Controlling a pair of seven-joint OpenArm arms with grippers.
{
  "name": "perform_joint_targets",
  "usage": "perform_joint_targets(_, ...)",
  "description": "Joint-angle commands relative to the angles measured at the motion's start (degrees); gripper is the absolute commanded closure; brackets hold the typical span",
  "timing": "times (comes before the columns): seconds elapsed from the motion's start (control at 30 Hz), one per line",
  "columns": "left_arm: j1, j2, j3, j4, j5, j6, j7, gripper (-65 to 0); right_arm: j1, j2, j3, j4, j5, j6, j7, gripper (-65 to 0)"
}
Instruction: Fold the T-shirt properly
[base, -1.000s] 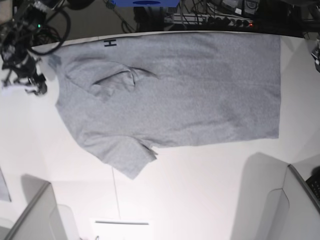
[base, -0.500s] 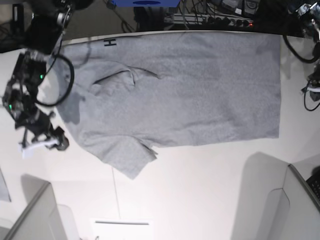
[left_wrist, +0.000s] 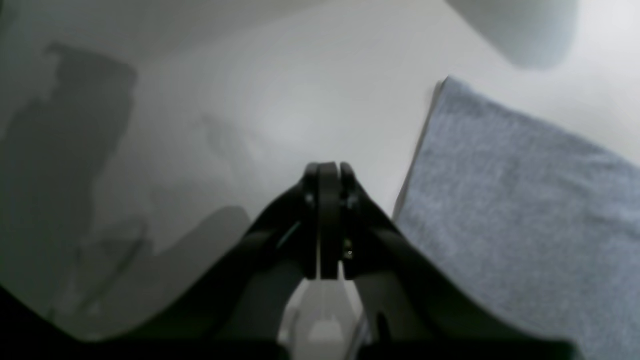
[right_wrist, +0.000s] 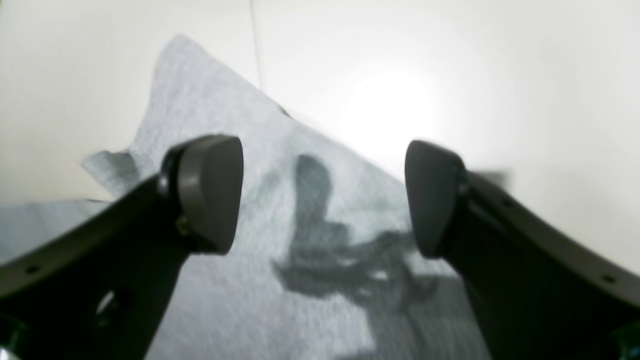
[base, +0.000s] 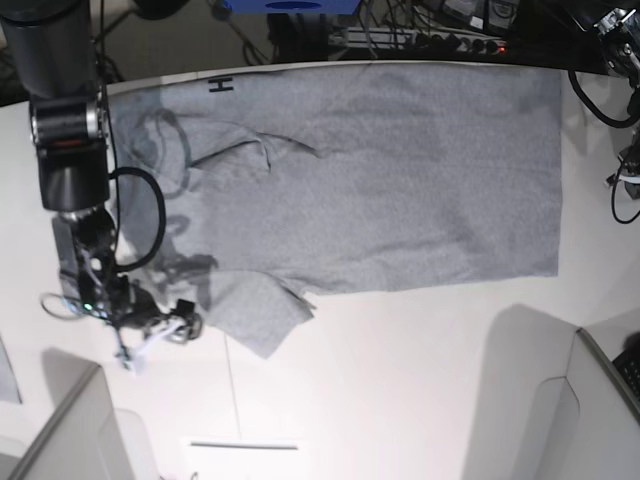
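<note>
Right hand (right_wrist: 320, 197) open above T-shirt (right_wrist: 310, 290); left shut, beside.

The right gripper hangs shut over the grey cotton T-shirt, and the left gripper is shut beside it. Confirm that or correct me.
Wrong on one count: the right wrist view shows the right gripper open over the grey cotton T-shirt. The rest stands.

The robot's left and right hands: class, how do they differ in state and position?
The left hand is shut; the right hand is open wide. The left hand is beside the T-shirt; the right hand is over its edge. Neither hand grips cloth.
</note>
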Motion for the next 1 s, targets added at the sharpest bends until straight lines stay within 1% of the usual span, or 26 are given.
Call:
perform_joint_targets(0.0,-0.02,-1.2,-0.63,0.2,-0.33,-0.14,-1.12,0.0,3.58,0.53,-1.9,-1.22,0.77,2.27,1.89,-47.6)
perform_joint_targets(0.03,-0.02,-1.2,-0.63,-0.68,-0.33,-0.14,-1.12,0.0,4.99,0.36,-3.74,-3.94,0.77,3.86,2.68,-47.6)
perform_joint_targets(0.1,-0.29,-1.2,-0.63,-2.27,-0.33,-0.14,-1.21,0.0,8.06,-1.14,-6.29,-9.3,0.77,6.32,4.53,-47.6)
perform_joint_targets(0.13,-0.2,-1.2,-0.63,-2.62,-0.33,-0.14,-1.21,0.0,9.21,-1.75,-7.35,-11.85,0.77,6.93,5.32,-47.4)
perform_joint_targets(0.2,0.15,-1.2,-0.63,-2.79,-0.33,-0.14,-1.21,0.0,11.14,-2.19,-9.46,-16.07,0.77,7.11,7.52,-47.6)
perform_joint_targets(0.33,0.15,-1.2,-0.71,-2.71,-0.33,-0.14,-1.21,0.0,15.45,-3.95,-17.54,-22.84,0.77,7.72,11.83,-48.0)
perform_joint_targets(0.4,0.06,-1.2,-0.71,-2.71,-0.33,-0.14,-1.21,0.0,16.59,-5.0,-20.88,-25.57,0.77,9.83,13.32,-48.0)
perform_joint_targets(0.47,0.06,-1.2,-0.71,-2.71,-0.33,-0.14,-1.21,0.0,16.94,-5.88,-22.56,-28.38,0.77,12.12,15.17,-47.9)
perform_joint_targets(0.5,0.15,-1.2,-0.71,-2.71,-0.33,-0.14,-1.21,0.0,17.12,-5.88,-23.08,-29.44,0.77,12.65,15.69,-47.7)
perform_joint_targets(0.73,0.15,-1.2,-0.71,-2.79,-0.33,-0.14,-1.21,0.0,15.89,-5.88,-27.83,-30.84,0.77,13.09,15.96,-47.4)
perform_joint_targets(0.87,0.15,-1.2,-0.71,-2.97,-0.33,-0.14,-1.21,0.0,15.71,-5.97,-28.18,-30.84,0.77,13.0,15.96,-47.1)
perform_joint_targets(0.9,0.15,-1.2,-0.71,-2.88,-0.33,-0.14,-1.21,0.0,15.62,-5.97,-28.18,-30.84,0.77,13.0,16.05,-46.2)
perform_joint_targets(0.93,0.15,-1.12,-0.71,-2.88,-0.33,-0.14,-1.21,0.0,15.62,-5.97,-28.18,-30.84,0.77,12.91,16.05,-43.8)
perform_joint_targets(0.97,0.15,-1.12,-0.71,-2.97,-0.33,-0.14,-1.21,0.0,15.62,-5.97,-28.18,-30.84,0.77,12.91,16.13,-39.9)
